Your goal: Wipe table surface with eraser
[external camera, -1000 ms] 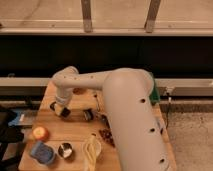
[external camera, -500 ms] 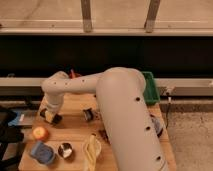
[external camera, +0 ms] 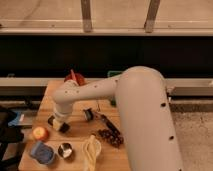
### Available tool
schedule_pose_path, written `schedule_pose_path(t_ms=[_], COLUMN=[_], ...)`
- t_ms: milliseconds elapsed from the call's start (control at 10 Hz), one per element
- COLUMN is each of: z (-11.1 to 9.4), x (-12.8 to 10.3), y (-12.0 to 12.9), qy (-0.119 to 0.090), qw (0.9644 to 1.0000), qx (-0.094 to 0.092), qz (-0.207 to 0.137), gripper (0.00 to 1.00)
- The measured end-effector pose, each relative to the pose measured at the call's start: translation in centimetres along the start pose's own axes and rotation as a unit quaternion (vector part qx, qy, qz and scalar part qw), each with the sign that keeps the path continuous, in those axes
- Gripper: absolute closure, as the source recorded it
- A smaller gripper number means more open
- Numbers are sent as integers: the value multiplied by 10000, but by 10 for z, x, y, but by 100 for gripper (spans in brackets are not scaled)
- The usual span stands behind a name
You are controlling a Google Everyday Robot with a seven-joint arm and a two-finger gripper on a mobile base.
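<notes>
The light wooden table surface [external camera: 80,130] fills the lower left of the camera view. My white arm reaches in from the right and bends down to it. My gripper [external camera: 58,123] is low over the table's left part, just right of an orange fruit [external camera: 40,133]. Dark blocks show at its tip against the wood. I cannot make out the black eraser apart from them.
On the table are a red bowl [external camera: 74,78] at the back, a small dark-and-silver cylinder [external camera: 88,114], a long dark-handled utensil [external camera: 107,121], dark grapes [external camera: 111,137], a banana [external camera: 91,150], a metal cup [external camera: 65,150] and a blue object [external camera: 41,152]. A green container [external camera: 114,75] stands behind the arm.
The gripper swung left across the table, then came toward the front edge and a little back to the right. The objects on the table have not moved.
</notes>
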Motion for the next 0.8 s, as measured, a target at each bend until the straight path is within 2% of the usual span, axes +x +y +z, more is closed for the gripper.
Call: schedule_pose_path(t_ms=[200,400,600,800], z=[-12,-16,-13,-2], x=[12,7,-14,-52], y=[-26,-45,-59,-64], qy=[-27,-42,-36,16], qw=[9998,9997,9998,9999], qx=[102,134,133,114], qz=[172,177,130,-58], gripper=[100,100,100,100])
